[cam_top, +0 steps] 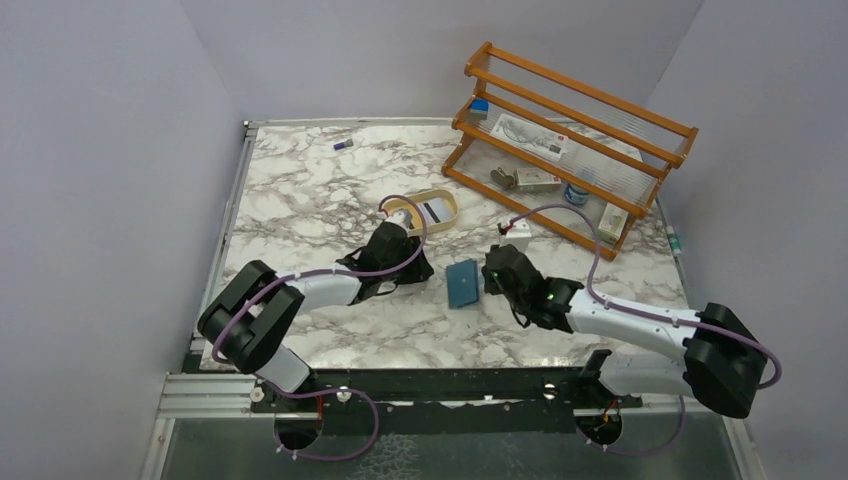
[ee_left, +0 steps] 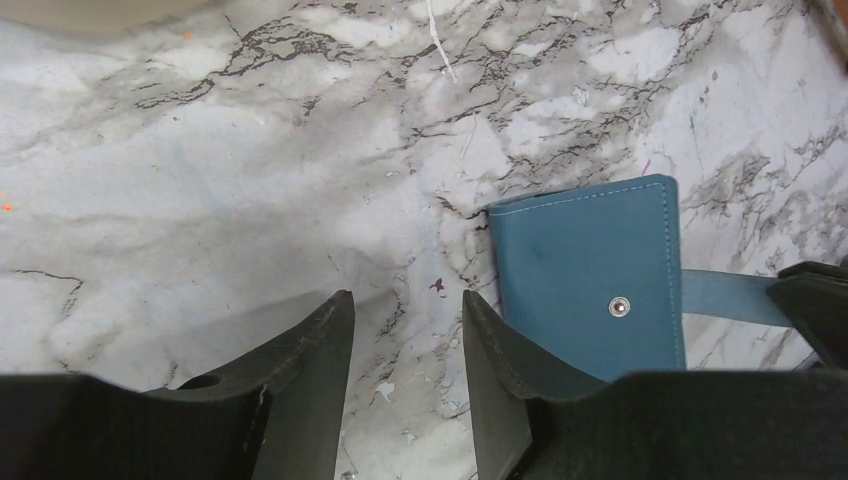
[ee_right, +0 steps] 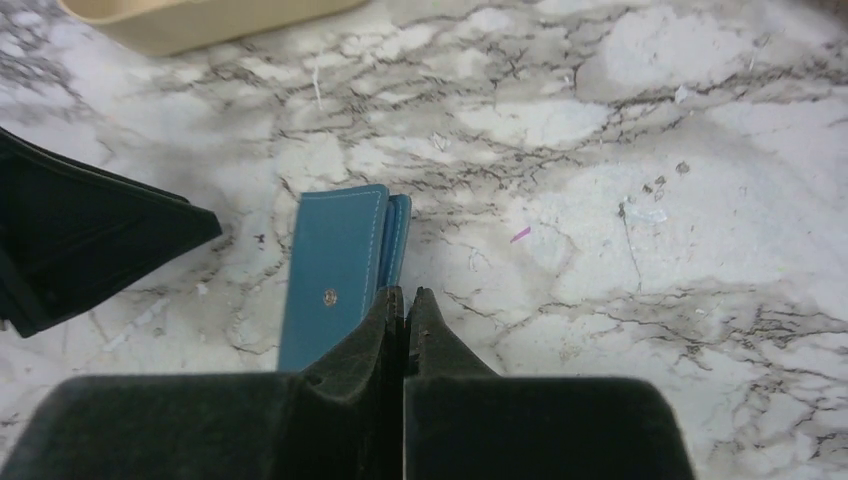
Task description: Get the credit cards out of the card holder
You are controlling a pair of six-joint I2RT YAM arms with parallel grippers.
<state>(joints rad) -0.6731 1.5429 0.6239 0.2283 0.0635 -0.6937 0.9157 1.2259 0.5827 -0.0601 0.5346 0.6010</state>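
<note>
Card holder (cam_top: 462, 283) lies flat on counter (cam_top: 320, 190), folded shut, between both claws; any cards inside hidden. Snap tab (ee_left: 722, 296) undone, running sideways into right claw (ee_right: 405, 305), jaws pressed together, apparently pinching tab. Left claw (ee_left: 405, 385) half-spread, empty, just beside holder's opposite edge. Step in hand, by my reading: opening flap. To do well: left claw pins holder's body flat, right claw peels tab up and over slowly, so holder opens without sliding. One striped credit card (cam_top: 437, 212) sits in tan tray (ee_right: 200, 22) beyond.
</note>
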